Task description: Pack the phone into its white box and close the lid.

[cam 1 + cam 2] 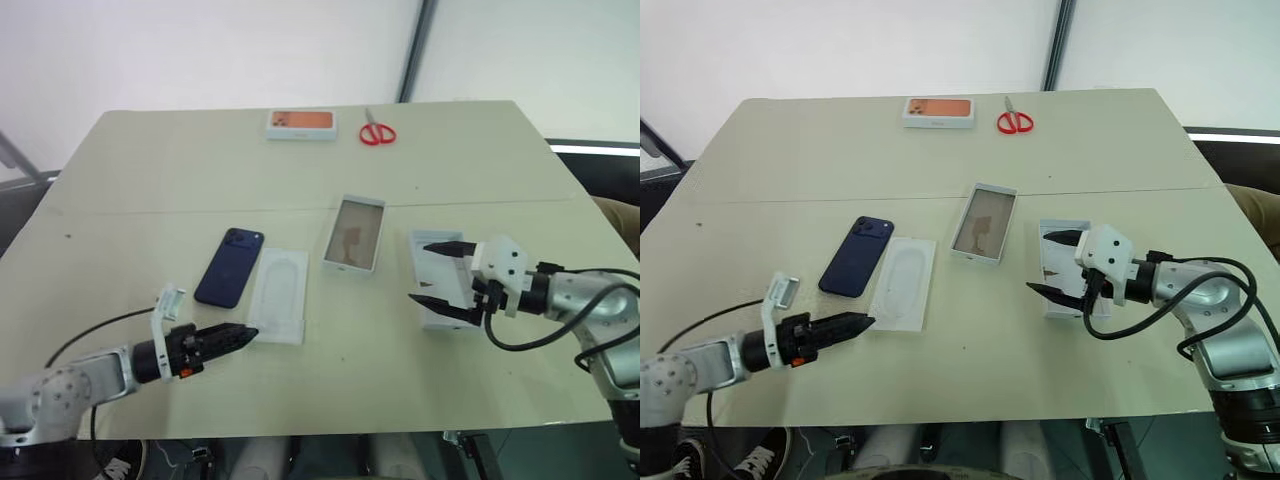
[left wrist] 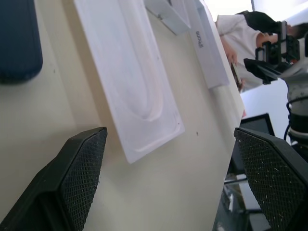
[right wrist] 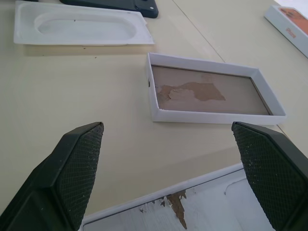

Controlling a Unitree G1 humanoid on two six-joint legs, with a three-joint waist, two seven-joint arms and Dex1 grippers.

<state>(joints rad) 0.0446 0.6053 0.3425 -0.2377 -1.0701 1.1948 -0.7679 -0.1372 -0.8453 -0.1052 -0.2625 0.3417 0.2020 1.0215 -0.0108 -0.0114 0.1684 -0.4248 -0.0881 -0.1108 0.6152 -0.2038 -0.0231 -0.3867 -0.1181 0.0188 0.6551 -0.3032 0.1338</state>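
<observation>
Phone lies flat, untouched

Phone [image 1: 230, 266] rests on the table [image 1: 150, 170], just beside the insert [image 1: 278, 295], near the white box [image 1: 354, 233]. Glossy, stiff, likely slippery: pinch its long edges. Left gripper [image 1: 243, 335] and right gripper [image 1: 437, 273] gape empty; lid [image 1: 1058, 270] lies beneath the right.

Dark navy phone [image 1: 230, 266] lies camera-side up, apart from the empty white box [image 1: 355, 233]; the lid [image 1: 438, 279] lies inside-up.

Silver-grey arms, black cables, white wrist brackets, black textured fingers [image 3: 77, 163] (cross-hatched pads).
</observation>
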